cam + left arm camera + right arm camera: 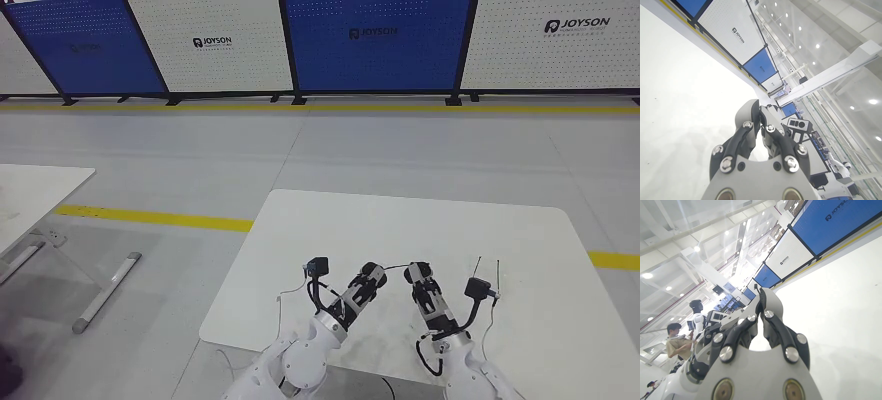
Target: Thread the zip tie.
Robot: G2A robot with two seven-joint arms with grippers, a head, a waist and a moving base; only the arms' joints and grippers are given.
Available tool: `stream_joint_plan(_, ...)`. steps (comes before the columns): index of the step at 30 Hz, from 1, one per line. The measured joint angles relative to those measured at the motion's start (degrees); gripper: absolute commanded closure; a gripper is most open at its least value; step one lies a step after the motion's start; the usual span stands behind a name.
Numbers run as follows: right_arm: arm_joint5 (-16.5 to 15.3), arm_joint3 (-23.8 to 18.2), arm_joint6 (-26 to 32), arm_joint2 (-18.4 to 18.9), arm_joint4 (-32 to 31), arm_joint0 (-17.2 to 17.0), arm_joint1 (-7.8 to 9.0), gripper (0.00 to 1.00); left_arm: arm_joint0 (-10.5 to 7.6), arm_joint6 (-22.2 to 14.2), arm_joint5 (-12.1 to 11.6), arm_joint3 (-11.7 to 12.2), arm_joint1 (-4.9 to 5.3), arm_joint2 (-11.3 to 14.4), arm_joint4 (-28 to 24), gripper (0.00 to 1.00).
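A thin black zip tie spans the short gap between my two grippers, held above the front part of the white table. My left gripper is shut on one end, and in its own wrist view its pads are pressed together. My right gripper is shut on the other end. In the right wrist view a short black stub of the zip tie sticks out past that gripper's closed fingertips. The two grippers face each other, close together.
The table's front edge lies close beside the arms, and bare tabletop stretches behind, while two more thin black zip ties lie to the right, by my right arm. A second white table stands off to the left across the floor. Blue and white panels line the back.
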Motion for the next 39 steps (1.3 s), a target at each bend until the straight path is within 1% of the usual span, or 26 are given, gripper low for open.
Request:
stream_joint_plan(6,0.0,-0.32,0.57,-0.08,-0.91,-0.11,-0.05,1.0,0.0,-0.37,-0.44,0.1,0.02,0.02,-0.38,1.0)
stream_joint_plan(7,0.0,-0.36,0.59,-0.07,-0.92,-0.15,-0.06,0.96,0.02,-0.3,-0.48,0.1,0.02,-0.02,-0.49,1.0)
stream_joint_plan(8,0.0,-0.42,0.59,-0.03,-0.87,-0.22,-0.06,0.87,0.06,-0.13,-0.49,0.1,0.02,-0.08,-0.6,1.0)
stream_joint_plan(9,0.0,-0.45,0.59,0.02,-0.79,-0.29,-0.07,0.73,0.08,-0.01,-0.49,0.1,0.02,-0.11,-0.66,1.0)
stream_joint_plan(10,0.0,-0.47,0.61,0.09,-0.69,-0.37,-0.06,0.69,0.1,0.12,-0.44,0.12,0.01,-0.14,-0.72,1.0)
stream_joint_plan(13,0.0,-0.5,0.69,0.22,-0.55,-0.51,-0.05,0.65,0.14,0.4,-0.24,0.18,-0.02,-0.14,-0.89,1.0)
stream_joint_plan(17,0.0,-0.74,0.88,0.4,-0.04,-0.74,0.02,0.62,0.07,0.88,0.03,0.26,-0.12,-0.04,-1.54,1.0)
stream_joint_plan(20,0.0,-1.05,0.95,0.62,0.04,-1.01,0.15,0.62,-0.06,0.98,0.12,0.19,-0.18,0.03,-2.11,1.0)
stream_joint_plan(23,0.0,-1.38,0.83,0.8,-0.23,-1.31,0.28,0.54,-0.02,1.26,0.07,0.01,-0.23,0.07,-2.53,1.0)
stream_joint_plan(24,0.0,-1.47,0.68,0.89,-0.31,-1.45,0.33,0.44,0.01,1.39,0.0,-0.08,-0.26,0.09,-2.86,1.0)
stream_joint_plan(25,0.0,-1.52,0.45,1.02,-0.37,-1.63,0.37,0.07,0.06,1.5,-0.11,-0.17,-0.29,0.1,-3.31,1.0)
stream_joint_plan(26,0.0,-1.44,-0.06,1.33,-0.46,-1.94,0.44,0.0,0.12,1.62,-0.3,-0.3,-0.34,0.08,-4.08,1.0)
stream_joint_plan(29,0.39,-0.68,-1.83,2.53,-1.48,-2.87,0.55,0.0,0.24,1.62,-0.57,-0.55,-0.41,-0.11,-6.03,1.0)
stream_joint_plan(32,0.59,-0.55,-0.17,2.57,-1.43,-3.18,0.58,0.0,0.26,1.54,-0.56,-0.57,-0.42,-0.13,-6.24,1.0)
stream_joint_plan(39,0.68,-0.54,-0.11,2.6,-1.5,-3.12,0.58,0.0,0.26,1.53,-0.55,-0.57,-0.42,-0.11,-6.21,1.0)
